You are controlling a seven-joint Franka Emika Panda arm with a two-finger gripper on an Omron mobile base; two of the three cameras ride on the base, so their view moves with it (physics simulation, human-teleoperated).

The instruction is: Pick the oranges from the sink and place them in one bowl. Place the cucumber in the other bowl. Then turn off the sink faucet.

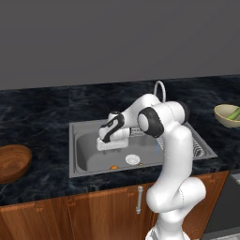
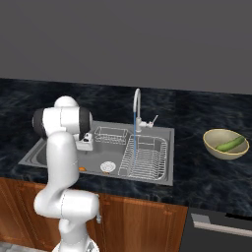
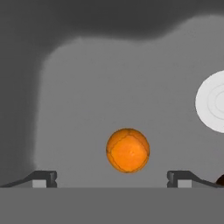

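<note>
The hand hangs over the basin of the sink, fingers spread wide and holding nothing. One orange lies on the basin floor just ahead of the fingertips and between their lines, near the round drain. The step in hand appears to be picking up this orange. The next move likely calls for a straight descent until the fingers flank the fruit, then closing. The wooden bowl waits on the bench to the left; the cucumber already lies in the olive-yellow bowl, and the faucet runs.

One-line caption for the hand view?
Open gripper poised above an orange on the sink floor, drain off to one side.
</note>
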